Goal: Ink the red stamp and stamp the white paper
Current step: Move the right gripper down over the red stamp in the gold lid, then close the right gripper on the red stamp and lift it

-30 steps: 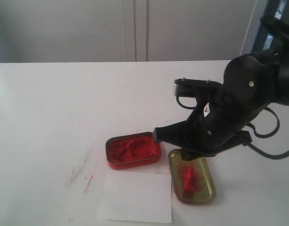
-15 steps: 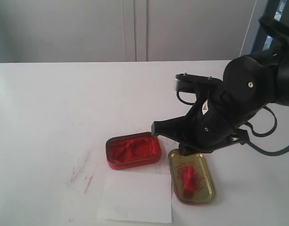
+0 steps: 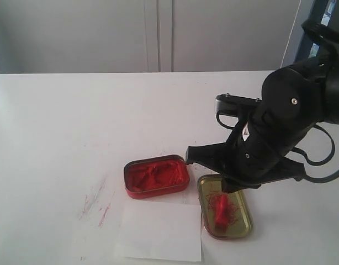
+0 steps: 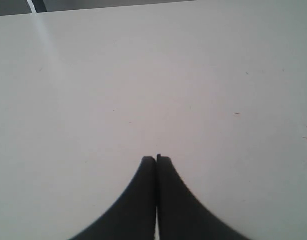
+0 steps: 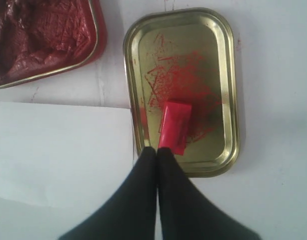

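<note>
The red stamp point(image 3: 220, 208) point(image 5: 174, 125) lies on its side inside a gold tin lid point(image 3: 248, 214) point(image 5: 232, 100) smeared with red ink. My right gripper point(image 5: 157, 149) is shut and empty, its tips well above the lid and the stamp, touching neither. In the exterior view the right arm point(image 3: 269, 143) hangs over the lid's far end. The white paper point(image 3: 161, 232) point(image 5: 58, 150) lies beside the lid, its visible face blank. My left gripper point(image 4: 156, 158) is shut over bare white tabletop.
A red oblong tin of red ink paste point(image 3: 156, 175) point(image 5: 38, 35) stands open just behind the paper, next to the gold lid. Red smears point(image 3: 98, 204) mark the white table left of the paper.
The right arm has shifted a little to the right above the gold lid. The stamp, both tins and the paper have not moved.
</note>
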Robot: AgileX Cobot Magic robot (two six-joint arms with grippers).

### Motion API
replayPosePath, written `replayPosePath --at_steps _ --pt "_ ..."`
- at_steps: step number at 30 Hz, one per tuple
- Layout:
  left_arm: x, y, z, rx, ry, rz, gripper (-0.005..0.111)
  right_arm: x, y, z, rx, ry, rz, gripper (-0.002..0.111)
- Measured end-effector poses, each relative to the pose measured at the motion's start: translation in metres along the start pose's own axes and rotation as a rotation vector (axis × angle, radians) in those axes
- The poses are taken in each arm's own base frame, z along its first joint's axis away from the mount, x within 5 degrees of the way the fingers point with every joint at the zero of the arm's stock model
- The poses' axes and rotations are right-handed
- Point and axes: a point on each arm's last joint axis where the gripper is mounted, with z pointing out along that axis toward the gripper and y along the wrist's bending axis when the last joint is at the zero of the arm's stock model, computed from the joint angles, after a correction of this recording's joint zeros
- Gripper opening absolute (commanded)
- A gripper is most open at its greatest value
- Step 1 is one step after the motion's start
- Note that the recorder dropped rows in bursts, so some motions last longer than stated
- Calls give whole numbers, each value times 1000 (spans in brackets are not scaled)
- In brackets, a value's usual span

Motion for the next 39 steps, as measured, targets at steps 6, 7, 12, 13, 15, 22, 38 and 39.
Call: replayPosePath --at_steps 6,7,12,13,15,22,38,39 --pt "0 0 0 0 0 0 0 1 0 0 2 4 18 0" --pt "0 0 0 0 0 0 0 1 0 0 2 4 20 0" --pt "0 0 0 0 0 0 0 2 1 0 -11 18 42 0" --pt "0 0 0 0 0 0 0 2 2 0 -13 25 48 0" --pt "0 0 0 0 0 0 0 4 1 1 -8 41 58 2" --pt "0 -1 0 19 -1 6 0 4 1 13 20 76 99 23" --pt "0 -2 0 38 -2 13 0 0 2 42 48 96 134 28" --pt "0 -2 0 38 -2 13 0 0 1 43 54 93 134 28"
